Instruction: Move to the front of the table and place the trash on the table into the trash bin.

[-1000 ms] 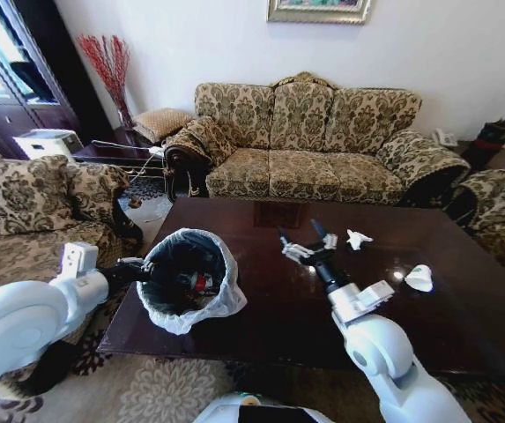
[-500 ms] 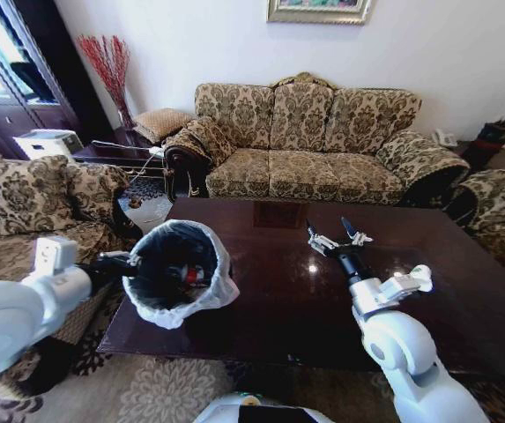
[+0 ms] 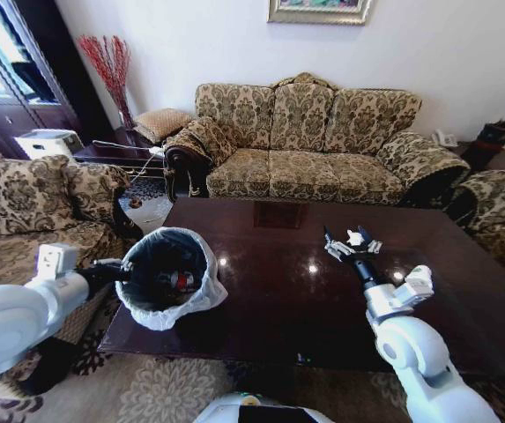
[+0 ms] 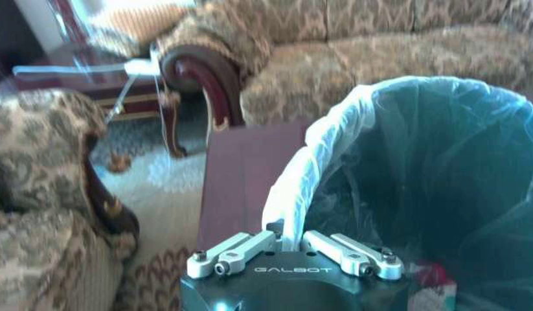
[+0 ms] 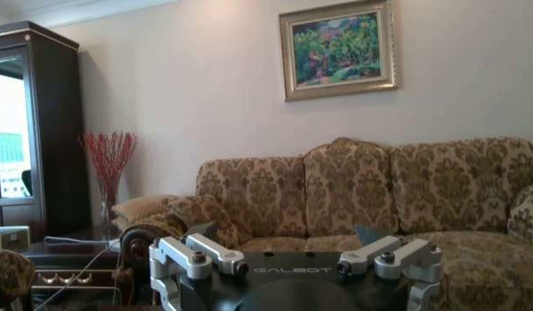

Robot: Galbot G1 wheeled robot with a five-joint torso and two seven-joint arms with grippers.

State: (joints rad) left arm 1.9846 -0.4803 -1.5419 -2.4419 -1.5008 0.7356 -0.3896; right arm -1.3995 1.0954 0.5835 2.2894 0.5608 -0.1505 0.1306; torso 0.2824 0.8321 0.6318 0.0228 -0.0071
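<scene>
1. Table [image 3: 270, 291]: dark reddish-brown wood, glossy top, mirror-like, lamp spots reflected.
2. Trash bin [image 3: 166, 278] at the table's left front corner: thin translucent white plastic liner [image 4: 311, 168], crinkled, folded over the rim.
3. White tissue [image 3: 354, 238] on the table's far right part: crumpled paper, matt.
4. Sofa [image 3: 309, 141] behind the table: woven patterned cloth, matt; dark polished wood arm ends.
5. Left gripper [image 4: 291, 249] at the bin rim: matt silver metal finger links, black body.
6. Right gripper [image 3: 352, 246] over the table: the same silver metal links.
</scene>
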